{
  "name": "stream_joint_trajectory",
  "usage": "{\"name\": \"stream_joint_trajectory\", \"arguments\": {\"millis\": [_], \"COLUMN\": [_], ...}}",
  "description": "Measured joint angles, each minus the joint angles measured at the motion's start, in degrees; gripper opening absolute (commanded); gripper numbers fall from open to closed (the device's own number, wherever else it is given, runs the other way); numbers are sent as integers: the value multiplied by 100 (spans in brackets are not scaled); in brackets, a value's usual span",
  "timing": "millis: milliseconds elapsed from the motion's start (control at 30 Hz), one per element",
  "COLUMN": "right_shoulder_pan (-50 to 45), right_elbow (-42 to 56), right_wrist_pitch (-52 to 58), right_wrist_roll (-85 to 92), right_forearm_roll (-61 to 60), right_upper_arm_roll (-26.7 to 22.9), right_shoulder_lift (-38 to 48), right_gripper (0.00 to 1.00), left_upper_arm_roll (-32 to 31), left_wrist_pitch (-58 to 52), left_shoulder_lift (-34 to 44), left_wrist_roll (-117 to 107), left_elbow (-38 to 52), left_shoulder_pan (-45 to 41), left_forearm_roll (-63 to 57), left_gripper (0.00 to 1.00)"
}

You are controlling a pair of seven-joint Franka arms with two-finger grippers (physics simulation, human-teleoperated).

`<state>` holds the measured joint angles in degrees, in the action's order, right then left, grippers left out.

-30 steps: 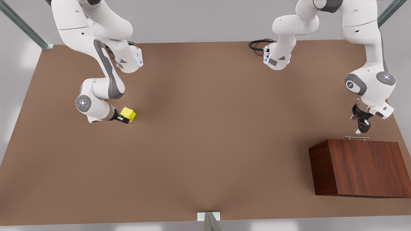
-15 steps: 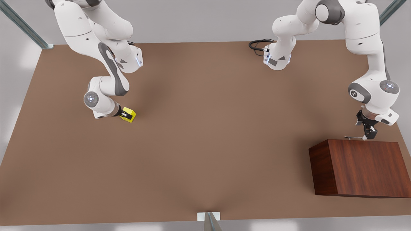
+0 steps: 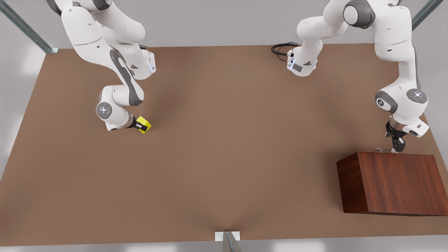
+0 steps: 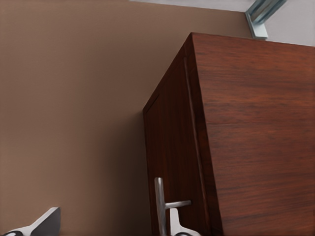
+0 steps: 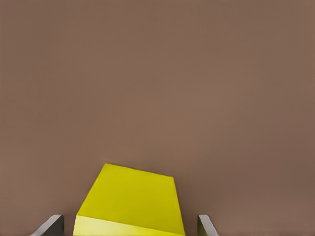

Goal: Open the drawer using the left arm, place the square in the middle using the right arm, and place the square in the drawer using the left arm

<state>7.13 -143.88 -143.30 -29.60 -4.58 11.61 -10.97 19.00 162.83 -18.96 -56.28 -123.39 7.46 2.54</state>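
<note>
- Left hand (image 3: 398, 146) points down at the silver bar handle (image 3: 384, 149) of the closed drawer (image 4: 170, 147), fingers (image 4: 47, 222) spread either side of the bar, gripping nothing.
- Right hand (image 3: 139, 126), on a bent arm, straddles the yellow cube (image 3: 144, 124) on the counter (image 3: 224, 147), fingers (image 5: 51, 225) apart with gaps beside the cube.
- Dark reddish wooden cabinet (image 3: 392, 183) is boxy and grained; the counter is matte brown.

Cabinet (image 3: 392, 182) running off the front view's right edge; drawer front facing away. Handle (image 3: 385, 149) partly lying behind left gripper (image 3: 397, 147), contact perhaps occurring. Square (image 5: 130, 204) being cropped at frame edge.
</note>
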Motion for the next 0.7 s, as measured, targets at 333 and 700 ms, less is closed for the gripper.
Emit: {"name": "stream_joint_trajectory", "arguments": {"millis": [333,700], "right_shoulder_pan": [-61,-220], "right_elbow": [26,27], "right_wrist_pitch": [-5,8], "right_wrist_roll": [-637,-740], "right_forearm_roll": [1,1], "right_upper_arm_roll": [12,43], "right_shoulder_lift": [-247,-256], "right_gripper": [93,83], "left_upper_arm_roll": [-2,6], "left_wrist_pitch": [-168,-550], "left_shoulder_lift": [282,560], "left_wrist_roll": [21,30], "left_elbow": [-246,-481], "left_shoulder_pan": [9,9], "left_forearm_roll": [318,343], "left_gripper": [100,100]}}
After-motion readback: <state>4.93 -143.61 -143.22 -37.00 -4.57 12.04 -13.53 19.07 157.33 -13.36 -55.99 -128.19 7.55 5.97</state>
